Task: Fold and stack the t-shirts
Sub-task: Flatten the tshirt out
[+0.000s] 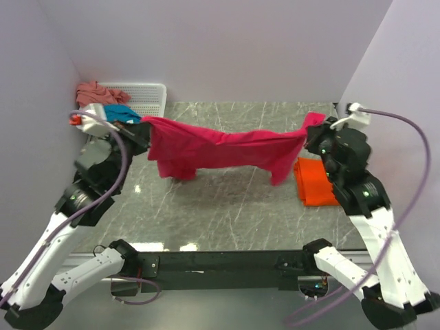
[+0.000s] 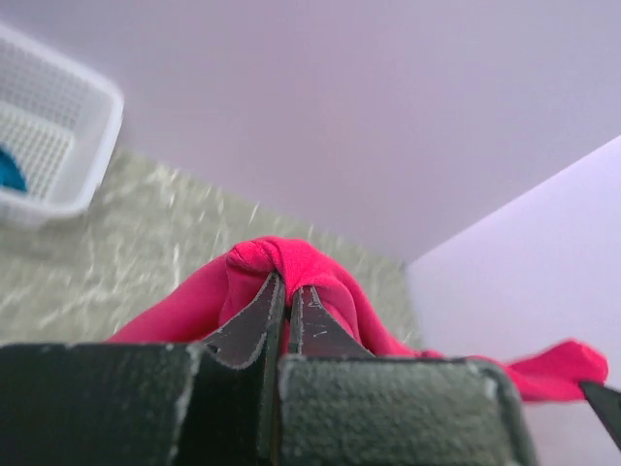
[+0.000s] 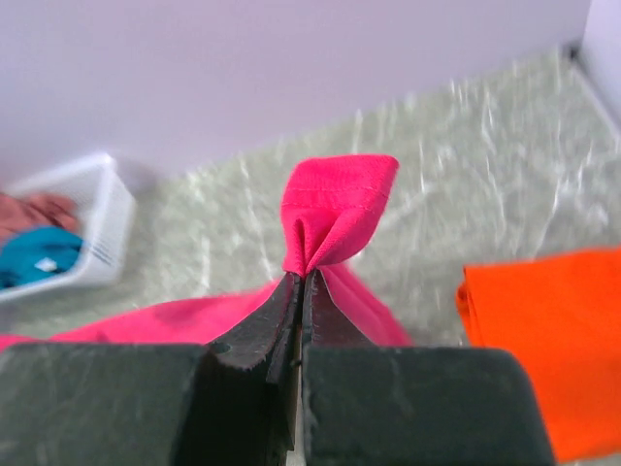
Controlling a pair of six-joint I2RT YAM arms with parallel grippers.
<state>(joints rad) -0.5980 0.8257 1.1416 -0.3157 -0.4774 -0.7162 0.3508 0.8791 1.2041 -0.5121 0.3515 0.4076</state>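
**Magenta-red shirt strung between two clenched grippers**

Four t-shirts are in view, one of each colour, with one white mesh basket point(image 1: 150, 96) and two arms.

The magenta-red t-shirt point(image 1: 220, 148) hangs in the air over the marble-patterned table point(image 1: 227, 206), stretched from side to side between the two grippers. Its upper edge runs as a sagging line from the left, beside the basket, to the right, near the side wall. Below that line the cloth drops in loose folds. The largest bunch hangs left of the middle and a smaller flap hangs close to the right end. The fabric is plain, soft and creased, with a stitched hem showing on the tuft that pokes up past the right fingers.

The left gripper point(image 2: 288, 289) is clamped on one end of this shirt. Its two dark fingers are pressed together, with a rounded fold of cloth bulging out above the tips. The right gripper point(image 3: 303, 280) is pinched tight on the opposite end in the same way.

The orange t-shirt point(image 1: 316, 182) lies folded into a flat rectangle on the table at the right, just beside the right arm. The teal t-shirt point(image 1: 124, 114) and the salmon-pink t-shirt point(image 1: 96, 91) sit crumpled in the basket at the far left corner, the pink one behind the teal one.
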